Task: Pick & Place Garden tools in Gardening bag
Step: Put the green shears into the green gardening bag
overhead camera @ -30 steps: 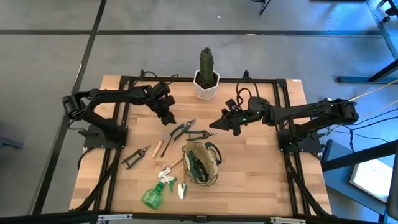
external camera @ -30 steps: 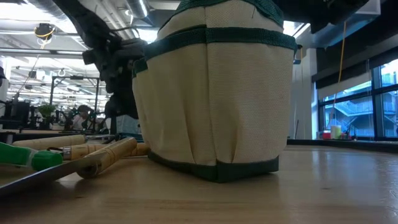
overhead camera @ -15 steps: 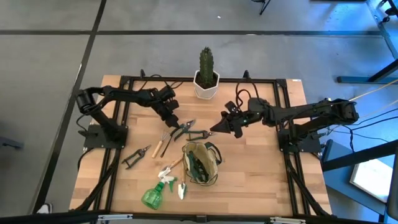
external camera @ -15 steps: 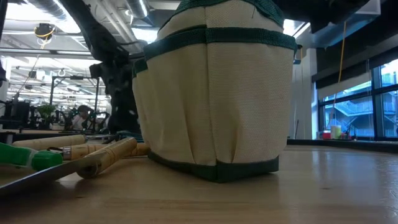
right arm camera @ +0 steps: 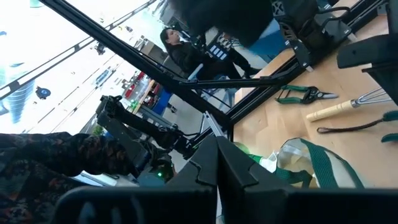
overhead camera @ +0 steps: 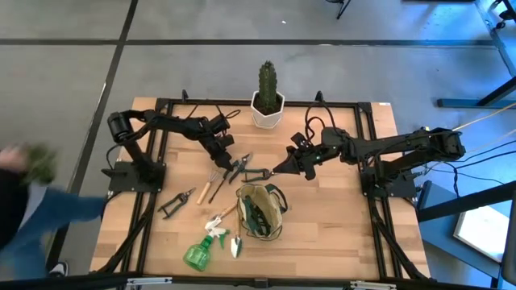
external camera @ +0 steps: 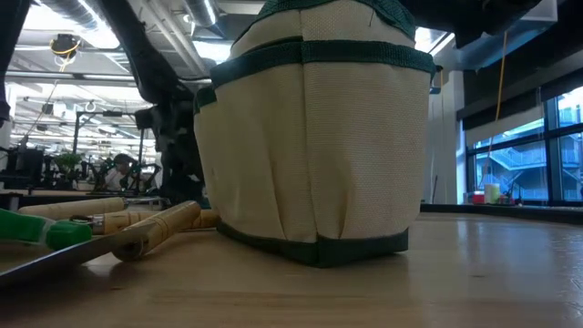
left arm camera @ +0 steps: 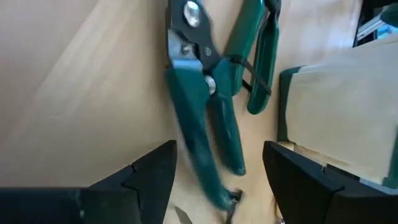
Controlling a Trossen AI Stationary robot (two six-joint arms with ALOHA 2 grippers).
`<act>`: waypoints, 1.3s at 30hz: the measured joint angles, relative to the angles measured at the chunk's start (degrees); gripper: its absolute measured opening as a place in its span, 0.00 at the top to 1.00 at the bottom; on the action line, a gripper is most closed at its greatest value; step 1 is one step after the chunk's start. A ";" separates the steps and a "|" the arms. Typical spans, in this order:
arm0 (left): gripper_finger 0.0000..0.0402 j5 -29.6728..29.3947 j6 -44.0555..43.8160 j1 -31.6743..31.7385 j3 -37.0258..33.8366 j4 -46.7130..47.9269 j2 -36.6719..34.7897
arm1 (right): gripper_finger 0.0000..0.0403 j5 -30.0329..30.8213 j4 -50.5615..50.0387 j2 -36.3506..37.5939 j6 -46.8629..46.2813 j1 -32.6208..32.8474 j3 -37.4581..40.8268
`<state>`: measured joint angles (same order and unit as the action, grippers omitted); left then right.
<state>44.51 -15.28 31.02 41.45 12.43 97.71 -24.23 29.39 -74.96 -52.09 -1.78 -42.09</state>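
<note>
Green-handled pruning shears (left arm camera: 205, 93) lie flat on the wooden table, left of centre (overhead camera: 239, 166). My left gripper (left arm camera: 217, 186) is open and slants down over them (overhead camera: 226, 154), one finger on each side of their handles, apart from them. The tan and green gardening bag (overhead camera: 260, 211) stands upright near the middle; its wall fills the low view (external camera: 319, 137). Smaller shears (overhead camera: 177, 201), wooden-handled tools (overhead camera: 214, 186) and a green spray bottle (overhead camera: 197, 254) lie to its left. My right gripper (overhead camera: 279, 168) is shut and hovers level beyond the bag.
A cactus in a white pot (overhead camera: 268, 101) stands at the far edge. A second pair of shears (overhead camera: 258, 174) lies just right of the first. A blurred person (overhead camera: 24, 185) shows beyond the table's left side. Black frame rails (overhead camera: 153, 201) run along both sides.
My left gripper has come down to just over the green-handled shears, tipping further downward. A person has come into the high view at the left. Nothing on the table has moved.
</note>
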 joint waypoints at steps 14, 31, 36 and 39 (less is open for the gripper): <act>0.41 -1.02 -1.84 -0.19 0.04 -6.91 -0.09 | 1.00 0.00 0.17 0.00 -1.21 0.00 0.00; 0.44 -2.50 -1.50 -0.53 0.04 -7.54 -0.09 | 1.00 0.04 0.20 0.00 -1.50 1.38 -0.02; 0.51 -3.97 0.29 -2.03 0.04 -7.51 -0.07 | 1.00 0.20 0.21 0.00 -1.50 1.46 -0.02; 0.55 -7.18 1.40 -3.68 0.04 -7.34 -0.07 | 1.00 0.20 0.22 0.00 -1.50 1.46 -0.02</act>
<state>37.33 -13.88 27.34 41.50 5.08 97.65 -24.03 29.61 -74.96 -53.58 -0.32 -42.11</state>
